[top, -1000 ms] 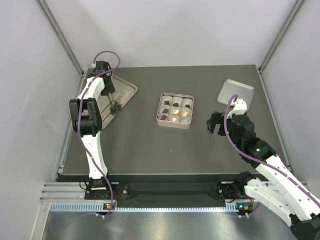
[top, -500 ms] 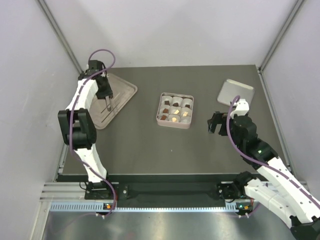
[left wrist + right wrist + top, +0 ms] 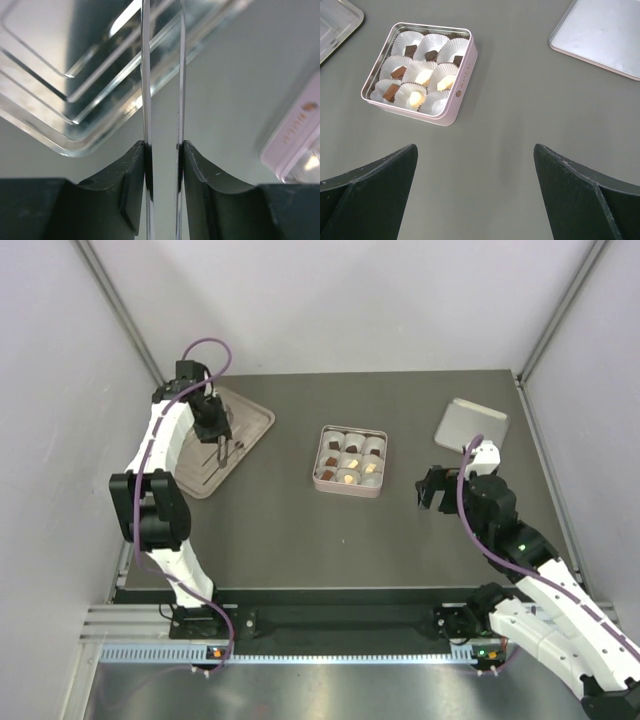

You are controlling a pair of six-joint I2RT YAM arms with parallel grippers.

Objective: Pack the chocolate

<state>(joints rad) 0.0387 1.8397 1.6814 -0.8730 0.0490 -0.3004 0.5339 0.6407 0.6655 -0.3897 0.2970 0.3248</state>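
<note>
Dark grey table [image 3: 520, 130] spreads below; your left gripper [image 3: 163, 149] is pinched narrow on tweezers [image 3: 145, 75], blades reaching over the clear tray [image 3: 55, 125] beneath it; your right gripper [image 3: 476, 200] stands wide and empty; the chocolate [image 3: 410, 50] sits in paper cups [image 3: 402, 40] inside the tin [image 3: 464, 75], ahead-left of that right gripper; its nearest corner cup looks bare, so I judge one pick remains; squeeze gently, lift straight. Lettering on the tin's side is too small to read.

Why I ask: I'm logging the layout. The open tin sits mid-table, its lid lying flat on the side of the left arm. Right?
No. The lid lies flat on the side of the right arm, not the left; the open tin does sit mid-table. The top view shows it.
</note>
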